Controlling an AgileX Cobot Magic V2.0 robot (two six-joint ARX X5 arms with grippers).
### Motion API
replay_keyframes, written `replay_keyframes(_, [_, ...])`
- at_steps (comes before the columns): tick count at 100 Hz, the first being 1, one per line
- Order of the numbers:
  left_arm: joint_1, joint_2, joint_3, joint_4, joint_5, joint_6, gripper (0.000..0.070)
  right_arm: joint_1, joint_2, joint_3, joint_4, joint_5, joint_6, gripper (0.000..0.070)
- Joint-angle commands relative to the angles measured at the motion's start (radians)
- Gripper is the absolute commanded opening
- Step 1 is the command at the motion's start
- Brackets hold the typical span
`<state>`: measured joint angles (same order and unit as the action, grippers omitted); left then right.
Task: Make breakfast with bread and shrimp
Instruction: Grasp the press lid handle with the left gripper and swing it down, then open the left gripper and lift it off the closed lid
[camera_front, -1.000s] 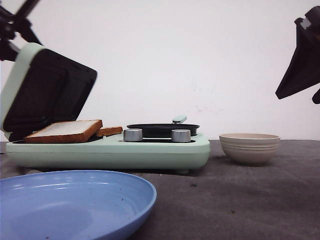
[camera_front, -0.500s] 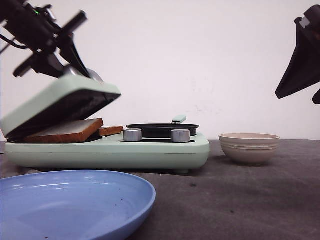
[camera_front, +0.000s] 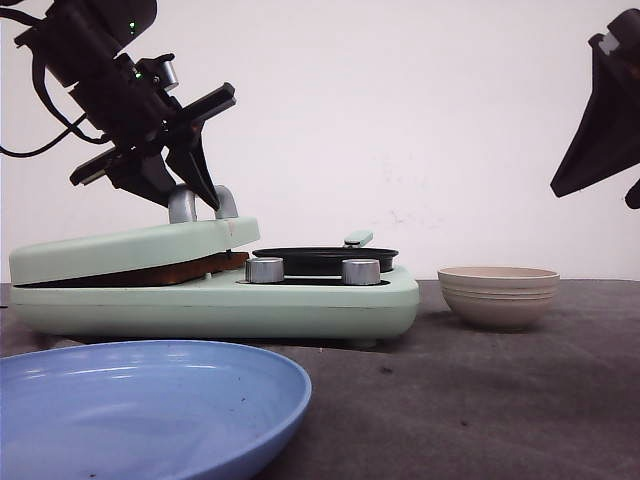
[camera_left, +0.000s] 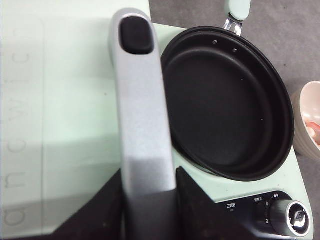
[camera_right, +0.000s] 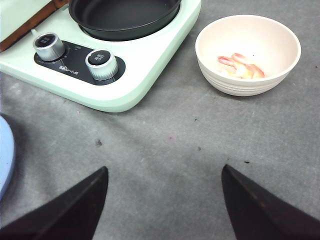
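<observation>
Change: A second earlier the lid (camera_front: 135, 250) stood tilted up off the bread; half a second later it was halfway down; now it lay almost flat on the cooker (camera_front: 215, 300), with the left hand (camera_front: 190, 195) on its handle (camera_front: 200, 203).
Meaning: Judged from this, the bread was shut in to toast, and the shrimp step looked to be next.
Left hand: Fingers (camera_left: 102, 210) stood either side of the silver handle (camera_left: 142, 125), close against it; a firm clench could not be told for certain, though it appeared to grasp the handle.
Right hand: Held high and clear at the far right (camera_front: 605, 120), its fingers (camera_right: 70, 210) spread wide, grasping nothing.
Bread: Nearly hidden under the lid; only a brown crust edge (camera_front: 205, 266) showed in the gap on the pan side, and again at the lid's corner (camera_right: 27, 27).
Bread's lie: It lay flat; the slices being square, no long axis could be told.
Shrimp: Orange-and-white pieces (camera_right: 240, 67) sat in the beige bowl (camera_right: 248, 47) on the table (camera_right: 190, 150), just right of the cooker; too small to tell which way each curled.
Pan: The black pan (camera_left: 227, 102) sat beside the lid with nothing in it, its handle pointing away from the knobs (camera_right: 102, 64).
Plate: A blue plate (camera_front: 150, 400) lay near the camera, nothing on it.
</observation>
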<state>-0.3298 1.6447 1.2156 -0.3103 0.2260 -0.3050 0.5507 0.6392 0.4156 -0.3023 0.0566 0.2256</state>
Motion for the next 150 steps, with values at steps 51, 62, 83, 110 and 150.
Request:
replay_keyframes(51, [-0.003,0.043,-0.01,-0.056,0.003,0.029,0.0329,0.008,0.006,0.005,-0.001,0.004,0.011,0.0438])
replay_keyframes(62, [-0.003,0.042,0.001,-0.064,0.003,0.023,0.0503,0.008,0.006,0.005,-0.003,0.003,0.011,0.0439])
replay_keyframes(83, [-0.003,0.035,0.09,-0.126,0.03,0.028,0.0573,0.008,0.006,0.005,-0.005,0.004,0.01,0.0439])
replay_keyframes(110, [-0.003,-0.037,0.224,-0.175,0.013,0.097,0.0554,0.008,0.006,0.005,-0.005,0.003,0.009,0.0438])
replay_keyframes(150, [-0.002,-0.251,0.236,-0.197,-0.076,0.254,0.0551,0.008,0.004,0.007,0.013,-0.004,0.011,0.0439])
